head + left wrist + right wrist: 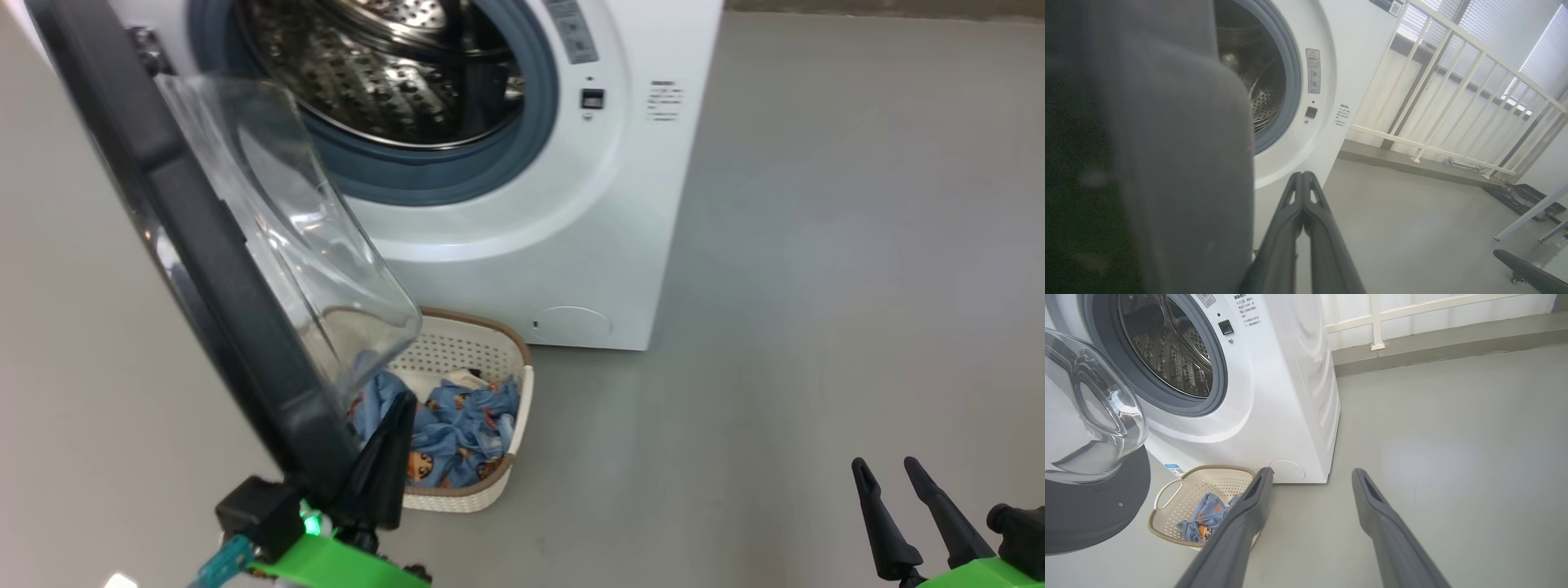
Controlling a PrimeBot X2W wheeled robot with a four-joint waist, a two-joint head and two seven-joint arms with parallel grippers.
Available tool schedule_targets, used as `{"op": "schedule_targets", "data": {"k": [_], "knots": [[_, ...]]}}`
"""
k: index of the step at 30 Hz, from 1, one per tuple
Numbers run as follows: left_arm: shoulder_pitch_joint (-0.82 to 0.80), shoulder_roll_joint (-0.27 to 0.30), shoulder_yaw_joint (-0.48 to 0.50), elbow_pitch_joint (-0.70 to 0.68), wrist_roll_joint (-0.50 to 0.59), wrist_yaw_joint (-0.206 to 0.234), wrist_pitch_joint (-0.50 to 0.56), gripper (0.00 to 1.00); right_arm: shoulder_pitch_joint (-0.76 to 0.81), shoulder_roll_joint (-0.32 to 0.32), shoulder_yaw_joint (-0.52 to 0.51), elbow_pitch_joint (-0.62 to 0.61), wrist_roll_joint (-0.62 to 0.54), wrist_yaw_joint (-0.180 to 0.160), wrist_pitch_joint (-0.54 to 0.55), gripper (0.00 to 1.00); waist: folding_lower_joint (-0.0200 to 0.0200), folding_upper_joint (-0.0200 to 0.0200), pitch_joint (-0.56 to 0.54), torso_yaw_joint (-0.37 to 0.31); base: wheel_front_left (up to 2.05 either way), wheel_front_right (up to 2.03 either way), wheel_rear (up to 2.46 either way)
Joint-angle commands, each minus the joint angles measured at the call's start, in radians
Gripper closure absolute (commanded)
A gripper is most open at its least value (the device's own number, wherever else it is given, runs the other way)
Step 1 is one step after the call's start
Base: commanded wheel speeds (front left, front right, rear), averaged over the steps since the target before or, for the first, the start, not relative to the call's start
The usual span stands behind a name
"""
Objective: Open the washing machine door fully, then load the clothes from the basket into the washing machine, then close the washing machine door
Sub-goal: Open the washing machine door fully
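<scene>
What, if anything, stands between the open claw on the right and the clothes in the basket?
Nothing visible: bare floor separates the right gripper from the basket and the clothes. The open washing machine door stands on the basket's left, not between them.

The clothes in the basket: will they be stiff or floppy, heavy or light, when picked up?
The clothes lie crumpled in soft folds, so they will probably hang limp. The fabric looks thin, so likely light. They are bunched together in the basket, so one pinch may lift more than one piece.
</scene>
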Motion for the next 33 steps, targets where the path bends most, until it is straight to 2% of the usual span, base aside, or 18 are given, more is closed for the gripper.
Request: {"op": "schedule_targets", "data": {"k": [1,17,33], "knots": [[-0.012,0.048,0.090,-0.016,0.009,0.024,-0.006,1.00,-0.026,-0.025,0.022,-0.027,-0.012,0.003,-0.012,0.00,0.0000,-0.0001,-0.003,0.030,0.00,0.00,0.00],[0.094,0.049,0.178,-0.063,0.079,0.039,-0.006,1.00,-0.021,-0.016,0.032,-0.030,-0.008,0.003,-0.012,0.00,0.0000,-0.0001,-0.011,0.162,0.00,0.00,0.00],[0.073,0.106,0.402,-0.049,0.100,0.082,-0.006,1.00,-0.030,-0.009,0.045,-0.032,-0.008,0.003,-0.012,0.00,0.0000,-0.0001,0.009,0.188,0.00,0.00,0.00]]}}
